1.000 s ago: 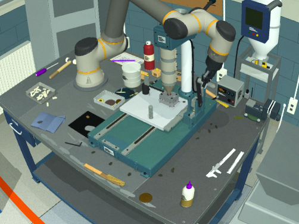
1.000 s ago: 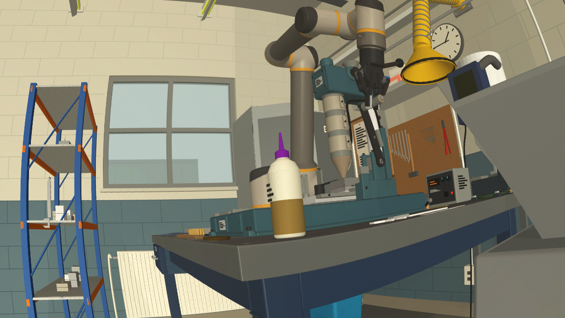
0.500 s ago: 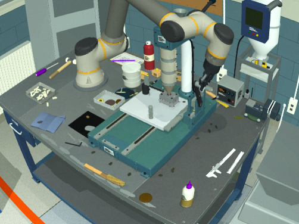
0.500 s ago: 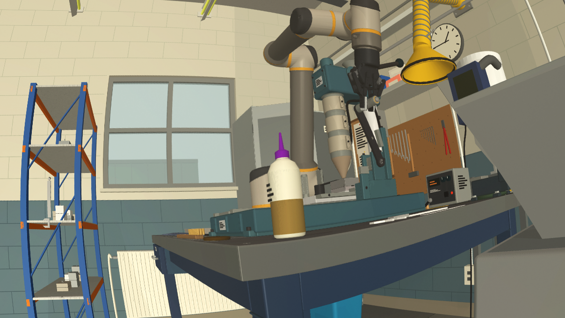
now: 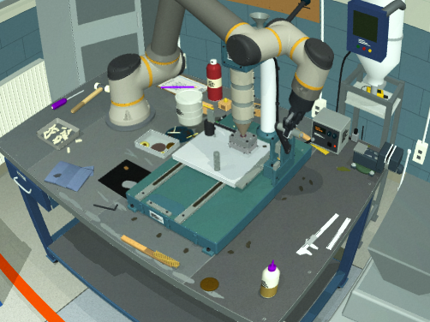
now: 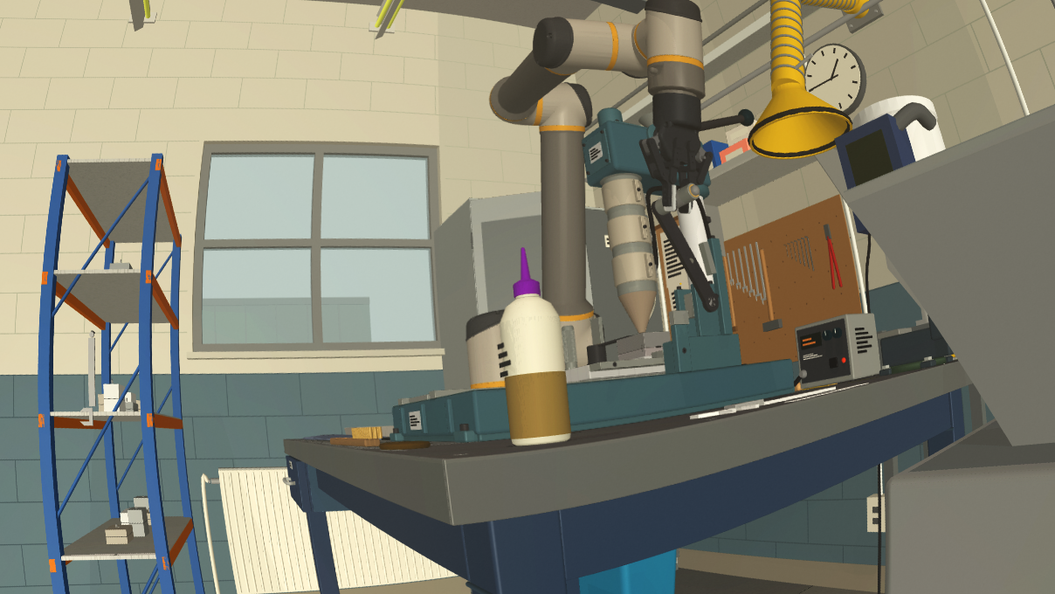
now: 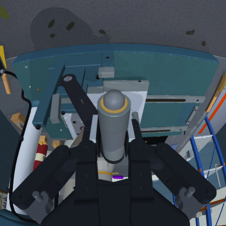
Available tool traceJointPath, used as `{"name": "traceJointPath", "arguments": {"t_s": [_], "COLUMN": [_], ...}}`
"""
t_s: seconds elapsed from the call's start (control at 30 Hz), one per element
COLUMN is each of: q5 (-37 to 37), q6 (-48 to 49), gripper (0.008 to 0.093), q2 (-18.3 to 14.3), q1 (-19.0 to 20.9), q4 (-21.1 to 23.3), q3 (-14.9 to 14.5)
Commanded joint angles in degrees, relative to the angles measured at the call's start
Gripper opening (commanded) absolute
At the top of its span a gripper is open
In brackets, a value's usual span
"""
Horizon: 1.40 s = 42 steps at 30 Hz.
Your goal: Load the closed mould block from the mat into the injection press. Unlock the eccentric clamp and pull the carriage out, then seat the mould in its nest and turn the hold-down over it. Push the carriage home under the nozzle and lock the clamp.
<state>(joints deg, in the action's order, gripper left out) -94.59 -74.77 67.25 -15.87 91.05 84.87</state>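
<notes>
My gripper [image 5: 286,124] [image 6: 673,193] [image 7: 113,130] is closed around the grey knob handle [image 7: 113,120] of the eccentric clamp lever [image 5: 284,139] [image 6: 686,254], whose black arm slants up from its pivot on the press's right side. The grey mould block [image 5: 243,141] sits in the nest on the white carriage plate [image 5: 222,160], directly under the cone nozzle [image 5: 243,124] [image 6: 636,310]. The carriage is at the back of the teal press base [image 5: 214,192]. A short grey post [image 5: 216,160] stands on the carriage in front of the mould. The hold-down is partly hidden behind the nozzle.
Behind the press stand a white column [image 5: 267,94], a white tub [image 5: 188,107] and a red can [image 5: 214,80]. A grey control box [image 5: 329,129] sits to the right. A glue bottle [image 5: 270,280] and calipers [image 5: 323,235] lie near the front edge, and the black mat [image 5: 124,177] is left.
</notes>
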Motion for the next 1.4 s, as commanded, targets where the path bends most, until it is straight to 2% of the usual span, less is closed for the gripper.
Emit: {"name": "traceJointPath", "arguments": {"t_s": [0.0, 1.37], "q5": [-0.1, -0.9], "q6": [0.1, 2.8], "gripper": [0.008, 0.008], "q2": [0.0, -1.7], "q1": [-0.1, -2.9], "q4": [0.1, 3.9], "q3": [0.0, 1.8]}}
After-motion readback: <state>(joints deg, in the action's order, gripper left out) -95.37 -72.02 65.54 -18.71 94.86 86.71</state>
